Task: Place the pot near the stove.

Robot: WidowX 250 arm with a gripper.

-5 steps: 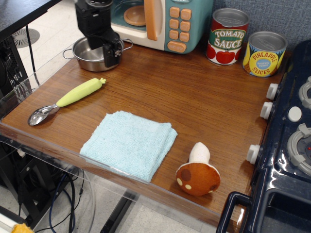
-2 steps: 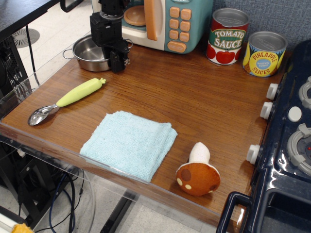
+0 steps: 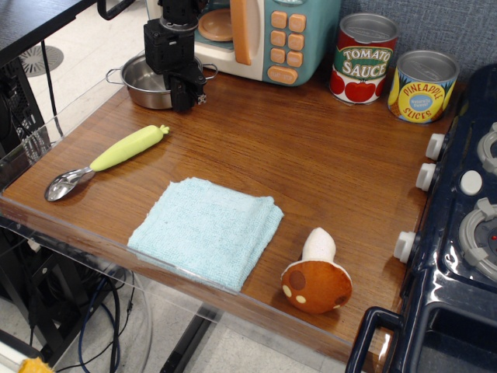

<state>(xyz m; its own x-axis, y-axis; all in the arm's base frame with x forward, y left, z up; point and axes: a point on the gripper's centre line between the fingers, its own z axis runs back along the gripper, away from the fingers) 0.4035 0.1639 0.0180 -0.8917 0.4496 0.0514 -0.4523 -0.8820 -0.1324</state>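
Lying nearest the camera, well in front of the pincer (image 3: 186, 97), are the toy mushroom (image 3: 316, 278) and the folded blue cloth (image 3: 206, 228); the green-handled spoon (image 3: 105, 162) sits closer to it. The pincer meets the pot (image 3: 146, 81) at its right rim and grips it. Far to its right stands the stove (image 3: 458, 233). Behind it sits the microwave (image 3: 264, 35), with two cans (image 3: 392, 68) off to its right.
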